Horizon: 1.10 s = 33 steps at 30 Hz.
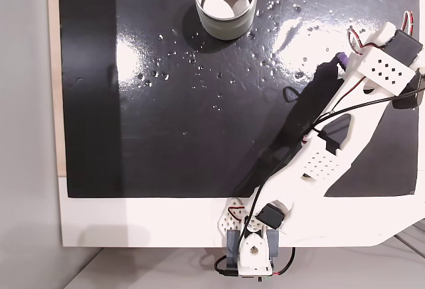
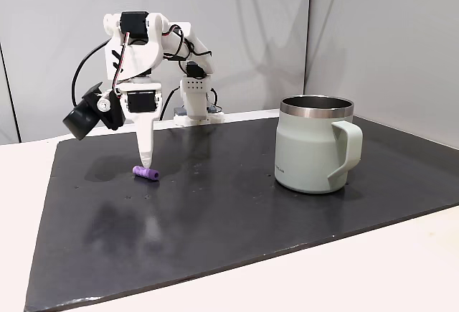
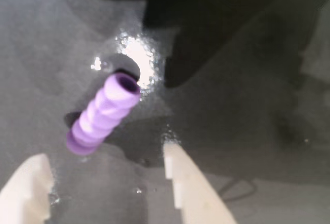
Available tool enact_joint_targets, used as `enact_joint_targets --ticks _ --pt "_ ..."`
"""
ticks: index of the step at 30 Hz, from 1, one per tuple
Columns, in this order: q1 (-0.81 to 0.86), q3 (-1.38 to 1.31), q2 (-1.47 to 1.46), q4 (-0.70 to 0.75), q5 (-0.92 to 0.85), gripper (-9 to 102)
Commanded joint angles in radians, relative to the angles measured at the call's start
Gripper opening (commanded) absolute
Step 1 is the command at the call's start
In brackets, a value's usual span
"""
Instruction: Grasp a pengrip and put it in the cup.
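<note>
The pengrip (image 3: 103, 113), a small ribbed light-purple tube, lies flat on the black mat. In the wrist view my gripper (image 3: 103, 154) is open, and its two white fingertips (image 3: 188, 180) stand on either side of the tube's near end without touching it. From the side, the gripper (image 2: 145, 163) points straight down just above the pengrip (image 2: 147, 173). From above, the pengrip (image 1: 342, 58) peeks out beside the gripper (image 1: 340, 64) at the mat's right side. The cup (image 1: 226, 3), a pale grey-green metal mug with a shiny rim and a handle (image 2: 313, 143), stands far off and is empty.
The black mat (image 1: 166, 136) is glossy, with small shiny specks and glare patches. White table edge (image 1: 133, 222) lies below it, and the arm's base (image 1: 252, 249) sits at the bottom centre. Grey walls (image 2: 287, 32) stand behind.
</note>
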Motion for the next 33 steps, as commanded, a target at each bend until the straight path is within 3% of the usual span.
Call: enact_joint_targets --ticks 1,11,13,17,20,33 --pt "0.008 -0.064 -0.002 0.008 -0.008 21" --pt "0.018 -0.13 -0.106 0.009 -0.011 20" --pt "0.018 -0.141 -0.126 0.009 -0.012 17" --pt "0.02 -0.155 -0.152 0.009 -0.011 0" --pt "0.021 -0.158 -0.138 0.012 -0.006 0" --pt "-0.104 -0.011 0.41 0.014 0.046 0"
